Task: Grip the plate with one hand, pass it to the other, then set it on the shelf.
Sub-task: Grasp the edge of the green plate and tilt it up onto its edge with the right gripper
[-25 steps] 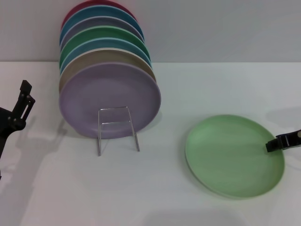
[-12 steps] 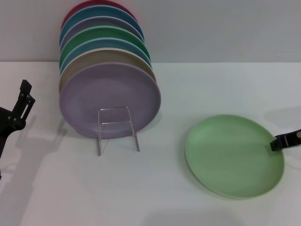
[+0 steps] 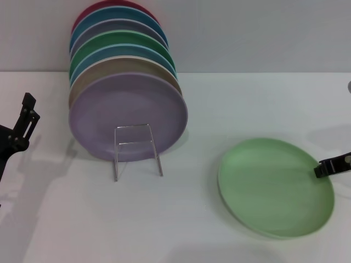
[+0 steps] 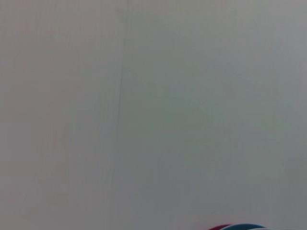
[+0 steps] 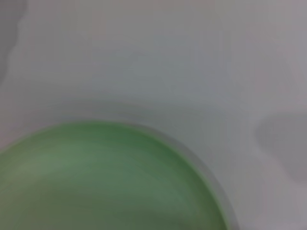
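The light green plate (image 3: 274, 187) lies at the right of the white table, and it fills the lower part of the right wrist view (image 5: 105, 182). My right gripper (image 3: 323, 169) reaches in from the right edge and is shut on the plate's right rim, which looks slightly raised. The shelf (image 3: 137, 150), a thin silver wire rack, stands left of centre with its rectangular loop in front. My left gripper (image 3: 26, 118) is parked at the far left, open and holding nothing.
Several plates stand upright in the rack, a lilac plate (image 3: 127, 116) frontmost, then tan, blue, dark green and red behind. A grey wall rises behind the table. The left wrist view shows the wall and slivers of plate rims (image 4: 240, 226).
The green plate has shifted slightly right and toward the table's front, and its right rim looks lifted. The right gripper has closed on the plate's rim. The left arm is still.
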